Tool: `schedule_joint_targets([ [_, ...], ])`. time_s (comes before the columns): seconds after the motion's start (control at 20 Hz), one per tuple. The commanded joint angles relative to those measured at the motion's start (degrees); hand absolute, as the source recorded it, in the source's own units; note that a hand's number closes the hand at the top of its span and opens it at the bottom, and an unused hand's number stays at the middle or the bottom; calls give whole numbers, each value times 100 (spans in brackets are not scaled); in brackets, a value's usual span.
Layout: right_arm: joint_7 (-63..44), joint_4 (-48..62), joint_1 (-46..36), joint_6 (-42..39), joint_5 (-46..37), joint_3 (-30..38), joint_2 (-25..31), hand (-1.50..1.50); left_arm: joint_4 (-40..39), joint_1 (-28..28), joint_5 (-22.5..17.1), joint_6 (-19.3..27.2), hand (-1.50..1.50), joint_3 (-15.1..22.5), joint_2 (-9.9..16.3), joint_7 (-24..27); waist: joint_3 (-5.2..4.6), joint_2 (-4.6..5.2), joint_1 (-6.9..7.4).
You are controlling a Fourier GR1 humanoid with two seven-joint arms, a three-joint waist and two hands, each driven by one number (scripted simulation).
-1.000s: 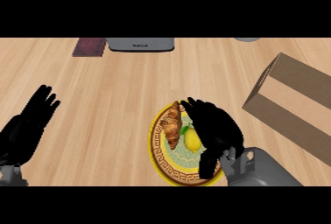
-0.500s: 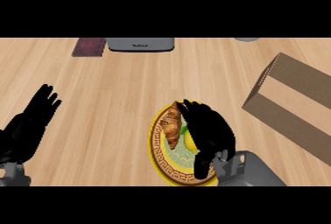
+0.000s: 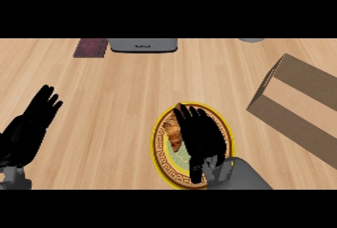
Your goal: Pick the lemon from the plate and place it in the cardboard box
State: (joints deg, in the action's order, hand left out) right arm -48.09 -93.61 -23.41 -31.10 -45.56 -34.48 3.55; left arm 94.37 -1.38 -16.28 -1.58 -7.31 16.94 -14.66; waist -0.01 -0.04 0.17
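Note:
A yellow-rimmed plate (image 3: pixel 158 147) lies on the wooden counter in the lower middle of the head view. On its left half lies a brown croissant (image 3: pixel 173 133). My right hand (image 3: pixel 199 136) is spread over the plate's middle with its fingers stretched out toward the far rim. The lemon is hidden under it and I see no yellow fruit. The cardboard box (image 3: pixel 302 107) stands to the right of the plate, apart from the hand. At the left edge my left hand (image 3: pixel 30 129) rests open, fingers up.
Along the counter's far edge are a dark red flat object (image 3: pixel 91 47), a grey appliance (image 3: pixel 143 45) and part of a grey round thing (image 3: pixel 250 40). Bare wood lies between the plate and the box.
My right hand has slid left and lower over the plate, and the lemon that showed beside it is now covered. The left hand has stayed put.

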Motion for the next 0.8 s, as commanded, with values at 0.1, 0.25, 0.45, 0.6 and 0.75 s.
schedule_joint_targets([
  [0.1, 65, 112, -94, -544, -169, 460, -86, -150, 156, 168, -9, -185, 0, -195, -43, -52, 0, 0, 1],
  [0.25, 234, 759, -186, -46, -497, 391, -271, -150, 222, 384, 244, -142, 0, -17, -242, 116, 1, 2, 15],
  [0.45, 414, 607, 225, -59, -683, 303, -96, -150, 77, 41, 108, -230, 0, -297, -124, -71, 1, 2, -7],
  [0.6, -104, 656, 43, -212, -579, 126, -348, -150, 185, 119, 109, -280, 0, -289, -217, -137, 0, 1, 3],
  [0.75, -119, 974, -211, -10, -472, 88, -351, -150, -100, -76, 286, -215, 0, -241, -328, -13, 0, 4, 7],
])
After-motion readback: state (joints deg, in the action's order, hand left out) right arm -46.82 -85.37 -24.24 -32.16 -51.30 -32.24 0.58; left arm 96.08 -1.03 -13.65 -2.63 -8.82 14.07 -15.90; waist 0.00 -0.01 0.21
